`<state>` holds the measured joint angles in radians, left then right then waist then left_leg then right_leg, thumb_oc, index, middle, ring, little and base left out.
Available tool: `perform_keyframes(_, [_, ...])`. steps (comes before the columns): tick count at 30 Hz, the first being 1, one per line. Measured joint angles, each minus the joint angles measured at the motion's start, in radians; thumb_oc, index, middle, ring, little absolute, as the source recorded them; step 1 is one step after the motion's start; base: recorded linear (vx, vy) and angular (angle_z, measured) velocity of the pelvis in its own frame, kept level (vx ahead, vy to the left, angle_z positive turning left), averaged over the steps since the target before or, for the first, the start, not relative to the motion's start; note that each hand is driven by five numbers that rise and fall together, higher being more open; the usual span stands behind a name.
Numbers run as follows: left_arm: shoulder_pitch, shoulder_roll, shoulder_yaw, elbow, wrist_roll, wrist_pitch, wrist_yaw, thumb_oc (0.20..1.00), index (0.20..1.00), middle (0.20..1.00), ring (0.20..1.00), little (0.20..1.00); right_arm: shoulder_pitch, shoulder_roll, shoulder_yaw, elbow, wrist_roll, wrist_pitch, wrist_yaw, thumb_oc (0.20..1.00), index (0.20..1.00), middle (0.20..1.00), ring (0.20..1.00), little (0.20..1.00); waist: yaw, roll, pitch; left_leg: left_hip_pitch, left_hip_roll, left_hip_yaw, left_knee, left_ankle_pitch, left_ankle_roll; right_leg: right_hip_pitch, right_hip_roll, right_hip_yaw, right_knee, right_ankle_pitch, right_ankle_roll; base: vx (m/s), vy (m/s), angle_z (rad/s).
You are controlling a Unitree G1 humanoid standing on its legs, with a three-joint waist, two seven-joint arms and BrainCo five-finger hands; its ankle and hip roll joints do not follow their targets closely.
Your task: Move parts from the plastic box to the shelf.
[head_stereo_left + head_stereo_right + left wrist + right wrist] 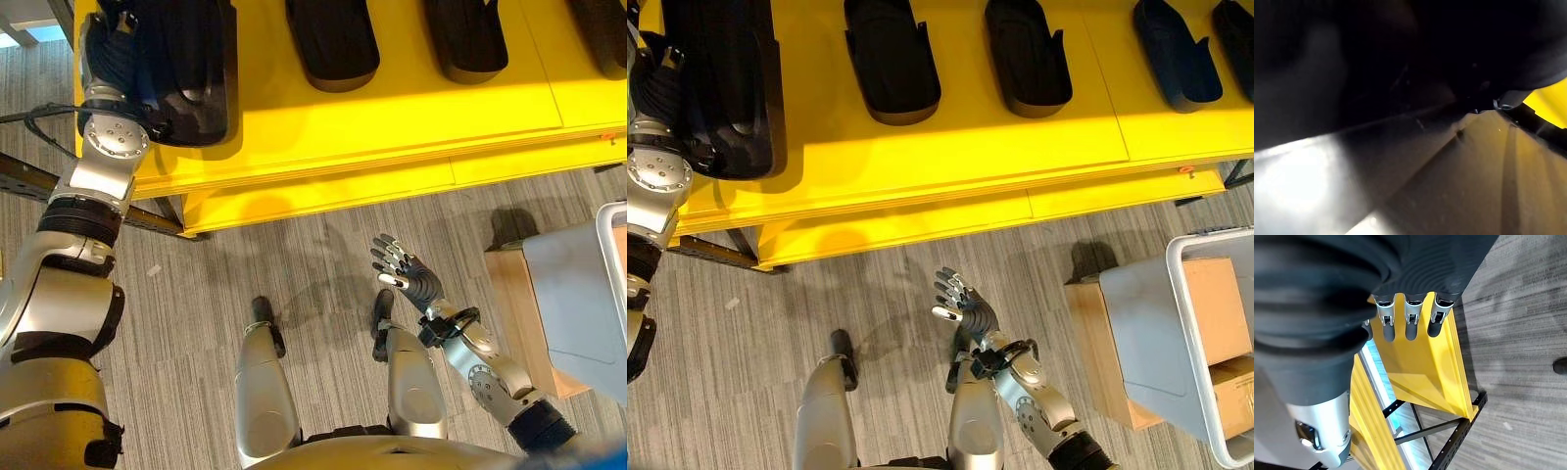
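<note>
A yellow shelf runs across the top of the eye views with several black moulded parts on it, such as one and another. The largest black part lies at the shelf's far left. My left hand is up against this part, which hides the fingers. Its dark surface looms very close in the left wrist view. My right hand hangs open over the carpet below the shelf, holding nothing, with straight fingers. The grey plastic box stands at the right.
The plastic box rests on a wooden stand and holds cardboard-coloured pieces. A lower yellow shelf level juts out over the grey carpet. The shelf's black metal frame shows in the right wrist view.
</note>
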<state>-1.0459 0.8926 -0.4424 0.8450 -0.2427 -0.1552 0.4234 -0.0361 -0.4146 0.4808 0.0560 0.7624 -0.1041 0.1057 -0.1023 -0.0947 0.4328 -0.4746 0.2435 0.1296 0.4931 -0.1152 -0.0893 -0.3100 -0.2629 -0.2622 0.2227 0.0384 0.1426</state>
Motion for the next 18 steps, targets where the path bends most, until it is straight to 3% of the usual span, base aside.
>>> perform_keyframes(1, [-0.044,0.0,-0.05,0.066,0.001,0.012,-0.012,0.2,0.2,0.2,0.2,0.2,0.001,-0.001,-0.002,0.0,0.0,-0.001,0.001,1.0,1.0,1.0,1.0,1.0,0.001,0.0,0.003,-0.004,0.0,-0.003,0.002,0.0,0.0,-0.002,0.0,-0.001,0.001,0.0,0.0,0.0,0.0,0.0])
perform_keyframes(7, [-0.124,-0.016,-0.052,0.187,-0.041,0.036,-0.033,0.2,0.2,0.2,0.2,0.2,0.007,-0.004,-0.001,0.0,0.002,0.0,0.004,1.0,1.0,1.0,1.0,1.0,-0.007,-0.001,0.012,-0.038,0.002,-0.005,0.017,0.0,0.0,-0.03,0.001,0.0,0.007,0.004,-0.001,0.0,0.0,0.0])
perform_keyframes(18, [-0.134,-0.028,-0.025,0.209,-0.221,0.034,-0.032,0.2,0.2,0.2,0.2,0.2,0.029,-0.033,-0.002,-0.001,0.01,0.001,0.003,1.0,1.0,1.0,1.0,1.0,-0.016,-0.002,0.014,-0.049,0.004,-0.008,0.024,-0.002,0.003,-0.036,0.002,0.0,0.007,0.004,-0.002,0.0,0.0,0.0])
